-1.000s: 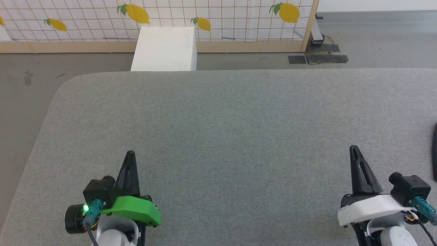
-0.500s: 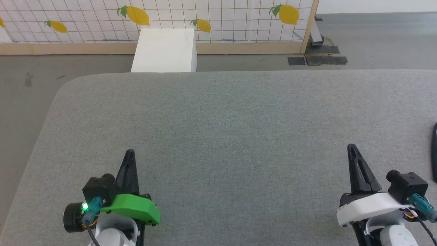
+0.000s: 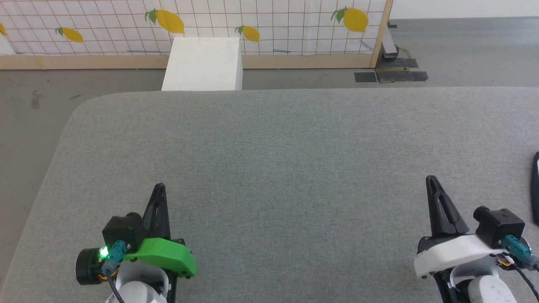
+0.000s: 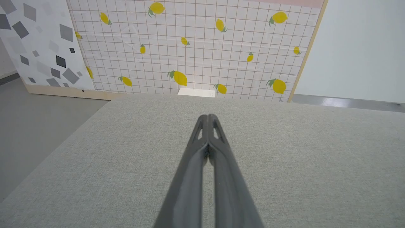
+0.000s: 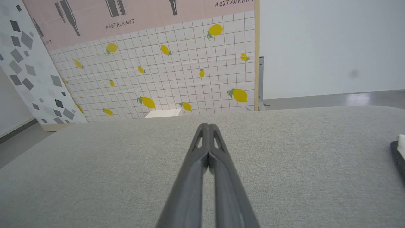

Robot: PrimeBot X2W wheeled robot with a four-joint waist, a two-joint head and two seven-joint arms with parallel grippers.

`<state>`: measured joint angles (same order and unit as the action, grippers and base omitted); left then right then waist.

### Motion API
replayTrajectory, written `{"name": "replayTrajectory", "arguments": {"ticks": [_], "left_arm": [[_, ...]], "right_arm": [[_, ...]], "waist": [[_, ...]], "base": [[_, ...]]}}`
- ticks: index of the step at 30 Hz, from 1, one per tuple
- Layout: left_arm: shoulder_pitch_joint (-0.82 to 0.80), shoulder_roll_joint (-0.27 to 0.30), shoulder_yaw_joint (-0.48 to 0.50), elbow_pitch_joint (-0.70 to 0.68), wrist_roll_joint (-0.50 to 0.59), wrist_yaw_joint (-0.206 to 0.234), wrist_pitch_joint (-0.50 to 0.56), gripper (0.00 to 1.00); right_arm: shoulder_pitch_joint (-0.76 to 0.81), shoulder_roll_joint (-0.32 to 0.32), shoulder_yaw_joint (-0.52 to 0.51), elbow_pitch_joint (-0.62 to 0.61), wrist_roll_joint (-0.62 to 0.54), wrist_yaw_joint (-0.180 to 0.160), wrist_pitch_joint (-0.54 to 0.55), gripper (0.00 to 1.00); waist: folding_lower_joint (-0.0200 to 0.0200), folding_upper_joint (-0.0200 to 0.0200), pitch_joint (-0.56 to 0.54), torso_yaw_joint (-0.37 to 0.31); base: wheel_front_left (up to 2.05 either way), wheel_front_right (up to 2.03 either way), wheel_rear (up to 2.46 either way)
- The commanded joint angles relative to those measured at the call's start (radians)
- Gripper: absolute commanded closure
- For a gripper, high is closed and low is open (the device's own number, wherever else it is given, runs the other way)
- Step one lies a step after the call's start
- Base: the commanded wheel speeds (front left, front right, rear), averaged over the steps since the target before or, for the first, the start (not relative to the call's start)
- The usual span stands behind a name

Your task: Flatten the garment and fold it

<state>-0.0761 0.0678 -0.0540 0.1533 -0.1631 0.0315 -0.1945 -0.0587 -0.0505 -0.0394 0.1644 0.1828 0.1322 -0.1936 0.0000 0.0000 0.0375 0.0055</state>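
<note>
You have the left gripper [image 3: 159,188] at 7 o'clock above the grey table [image 3: 269,143], fingers pressed together, empty, pointing to 12. The right gripper [image 3: 430,180] at 5 o'clock has the same pose, closed on nothing. The dark sliver at the 3 o'clock edge is a black container with something white in it, apart from both. Against a second ago, only the head camera shifts slightly; the poses match.
</note>
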Motion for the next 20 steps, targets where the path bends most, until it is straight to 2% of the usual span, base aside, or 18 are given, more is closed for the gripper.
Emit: {"name": "replayTrajectory", "arguments": {"ticks": [1,20], "left_arm": [[0.015,-0.004,0.003,-0.007,0.01,-0.004,0.006,1.0],[0.028,-0.007,0.013,-0.037,0.042,-0.01,0.044,1.0]], "right_arm": [[0.015,0.0,0.002,-0.009,-0.012,0.0,0.006,1.0],[0.024,0.0,0.01,-0.041,-0.047,-0.001,0.044,1.0]], "waist": [[0.0,0.0,-0.001,0.0],[0.0,0.0,-0.008,-0.001]], "base": [[0.0,0.0,0.0],[0.0,0.0,0.0]]}}
